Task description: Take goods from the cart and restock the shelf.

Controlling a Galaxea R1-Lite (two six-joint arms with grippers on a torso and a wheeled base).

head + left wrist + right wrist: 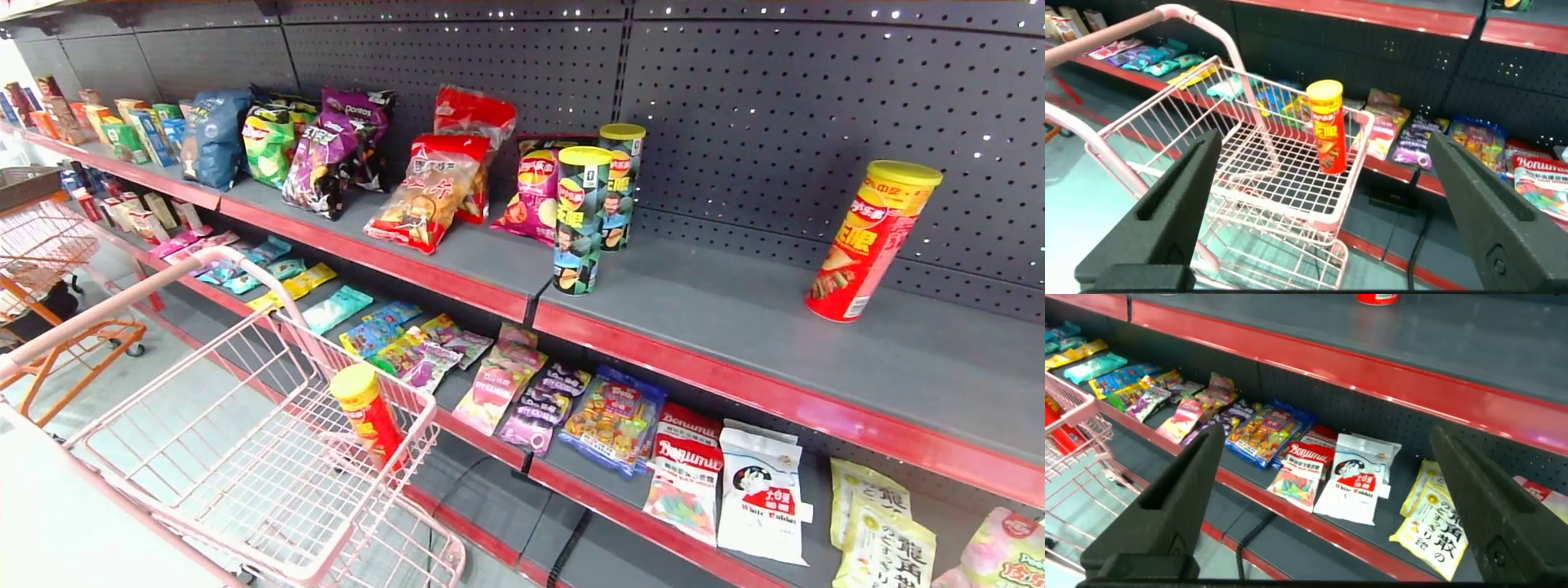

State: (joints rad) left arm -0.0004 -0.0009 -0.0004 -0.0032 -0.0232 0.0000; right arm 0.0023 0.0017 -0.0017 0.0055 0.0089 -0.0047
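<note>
A red chip can with a yellow lid [369,415] stands upright in the far corner of the pink wire cart [245,457]. In the left wrist view that can [1327,125] is ahead, and my left gripper [1323,145] hangs open above the cart [1249,175], well short of it. A matching red can [869,239] stands on the grey upper shelf [735,327], to the right of two green cans [581,219]. My right gripper [1327,434] is open and holds nothing. It faces the lower shelf's snack bags [1355,478], below the upper shelf's red edge [1372,363].
Chip bags [424,192] fill the upper shelf's left part. Candy packets [522,392] line the lower shelf. An orange cart [49,269] stands at far left. A black cable [563,547] lies on the floor under the shelf. Bare shelf space lies between the green cans and the red can.
</note>
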